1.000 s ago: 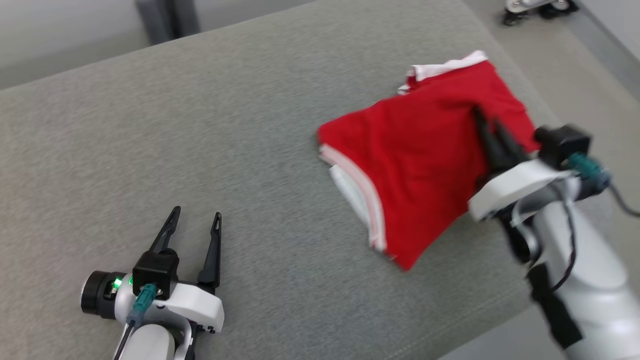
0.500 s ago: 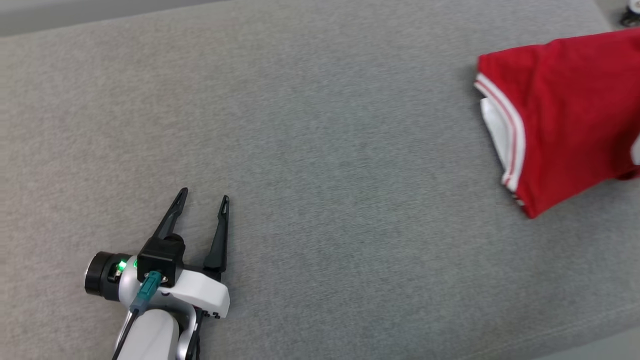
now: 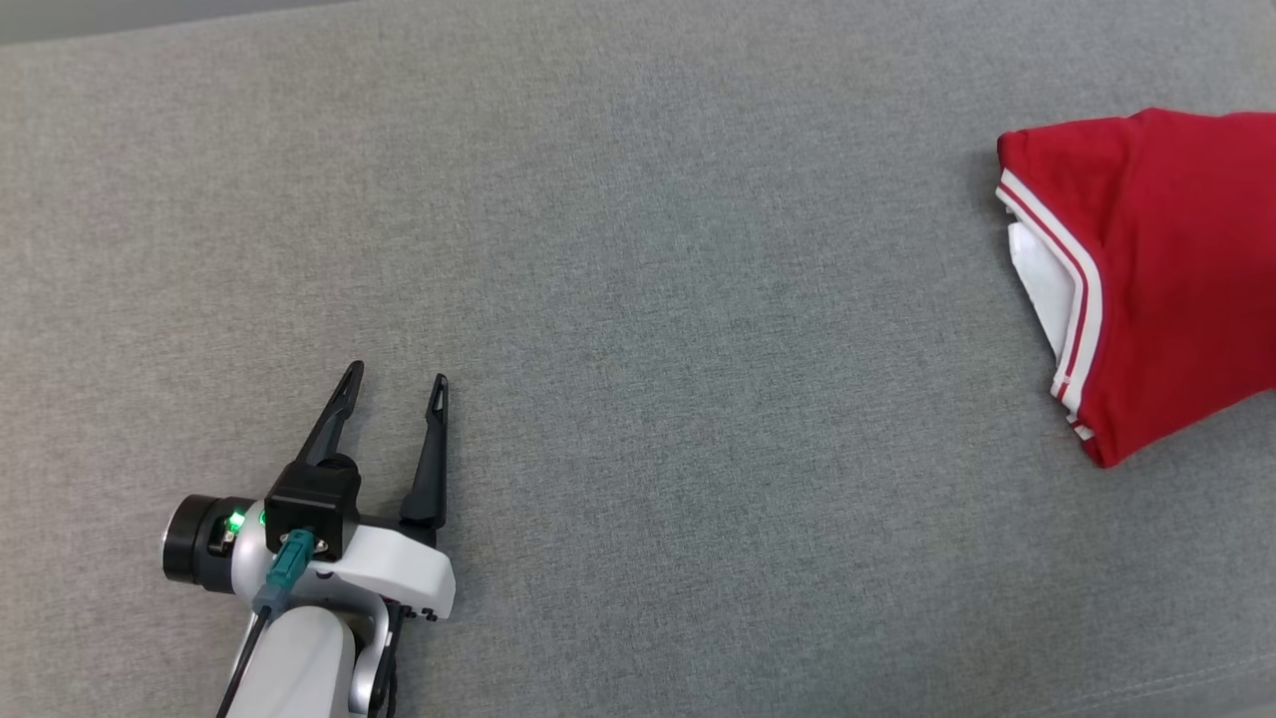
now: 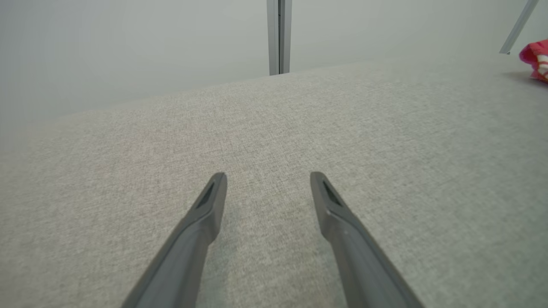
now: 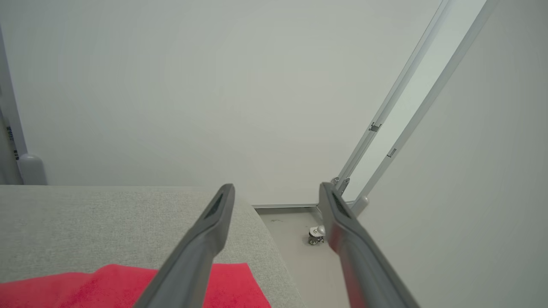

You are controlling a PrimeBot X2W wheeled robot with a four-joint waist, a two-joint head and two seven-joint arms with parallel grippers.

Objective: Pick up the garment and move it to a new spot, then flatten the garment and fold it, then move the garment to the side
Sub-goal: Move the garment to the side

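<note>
The right gripper [image 5: 276,188] has its fingers spread wide with nothing between them. They point out past the corner of the counter [image 5: 64,222] toward the pale wall, and the red garment [image 5: 85,286] lies just below their bases. The left gripper [image 3: 395,374] is equally wide and empty, resting low over bare grey weave, well apart from the cloth. In the head view the garment [image 3: 1166,279] sits at the far right of the counter as a compact, layered bundle, with its white-striped hem [image 3: 1082,299] facing left and a white layer showing just under that hem. It looks light, soft and completely limp, so it should weigh almost nothing in a grip but would sag and fall open if lifted from a single point. The stacked layers will probably slide over one another, and the textured cover may drag and rumple the bottom one. The striped hem band, being thicker, looks like the surest place to hold. A pinch there should go through every layer, ideally at two corners at once so the fold keeps its shape.
</note>
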